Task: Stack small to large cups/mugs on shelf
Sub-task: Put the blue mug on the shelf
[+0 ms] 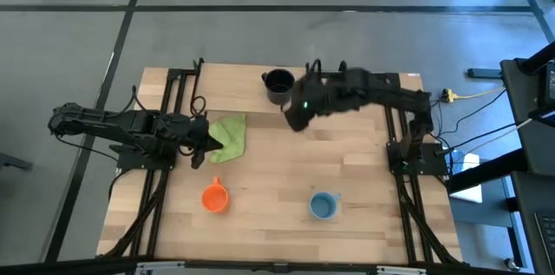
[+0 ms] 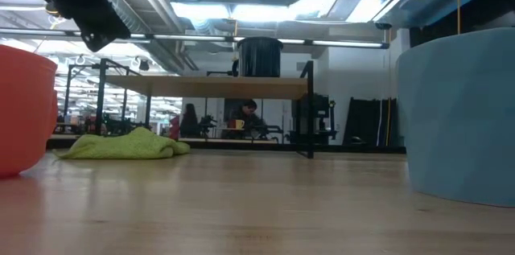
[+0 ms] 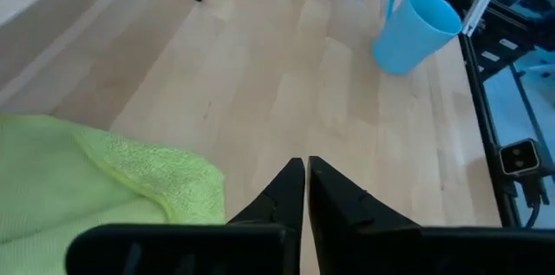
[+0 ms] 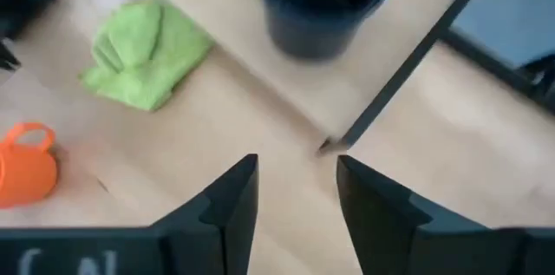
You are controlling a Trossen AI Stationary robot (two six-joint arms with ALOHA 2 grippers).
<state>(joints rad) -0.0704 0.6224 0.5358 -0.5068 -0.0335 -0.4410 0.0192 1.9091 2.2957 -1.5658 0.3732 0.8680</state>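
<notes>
The black mug (image 1: 277, 85) stands upright on the shelf (image 2: 201, 86) at the table's far side; it also shows in the low view (image 2: 258, 56) and the right wrist view (image 4: 321, 2). The orange mug (image 1: 214, 197) and the light blue mug (image 1: 323, 206) stand on the tabletop near the front; the blue mug also shows in the left wrist view (image 3: 416, 28). My right gripper (image 4: 297, 180) is open and empty, just right of and nearer than the black mug (image 1: 295, 119). My left gripper (image 3: 307, 171) is shut and empty, beside the green cloth's left edge (image 1: 205, 140).
A green cloth (image 1: 228, 136) lies crumpled on the tabletop left of centre, also in the left wrist view (image 3: 87, 180). The shelf's black legs (image 4: 399, 75) stand on the table near my right gripper. Bare wood lies between the cloth and the two front mugs.
</notes>
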